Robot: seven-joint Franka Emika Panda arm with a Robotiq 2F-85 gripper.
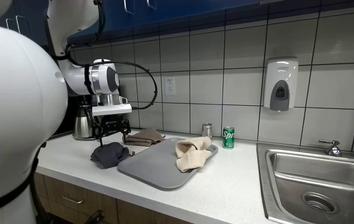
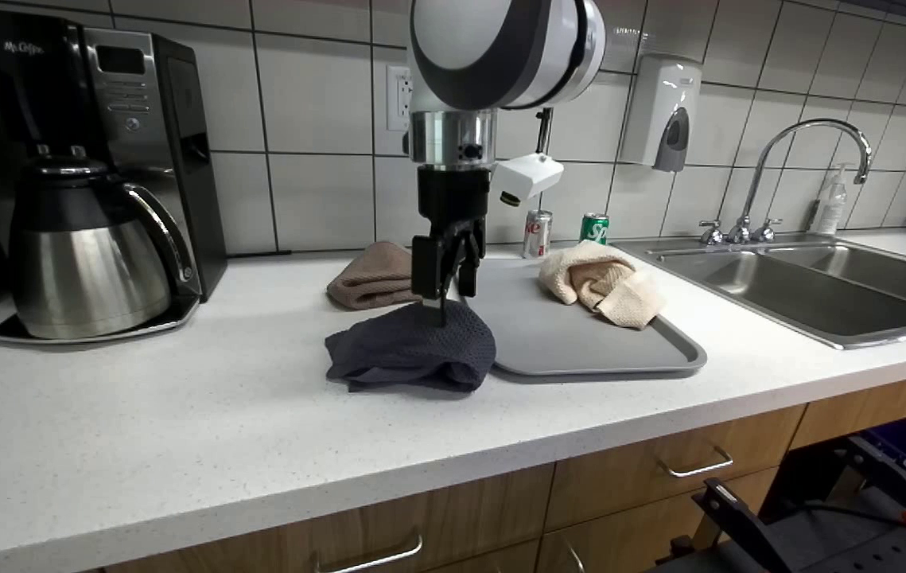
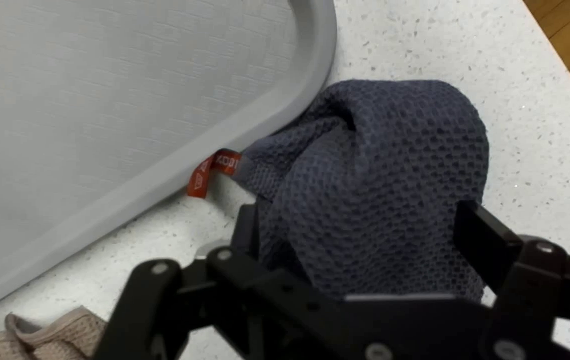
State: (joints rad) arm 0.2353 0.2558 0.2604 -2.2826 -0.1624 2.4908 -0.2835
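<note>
Though contact is hard to tell, the jaws stand wide apart over the bunched dark-blue cloth (image 3: 380, 185).

Forearm (image 1: 71, 18) slopes dn. to wrist (image 1: 102, 79) fr. above. Jaws directly below wrist, spread wide, pointing approx. str. down.

Dark cloth (image 3: 375, 185), bunched, red-tagged; apparently touching tray (image 3: 129, 115)

Wrist view looks down, perhaps tilted.
</note>
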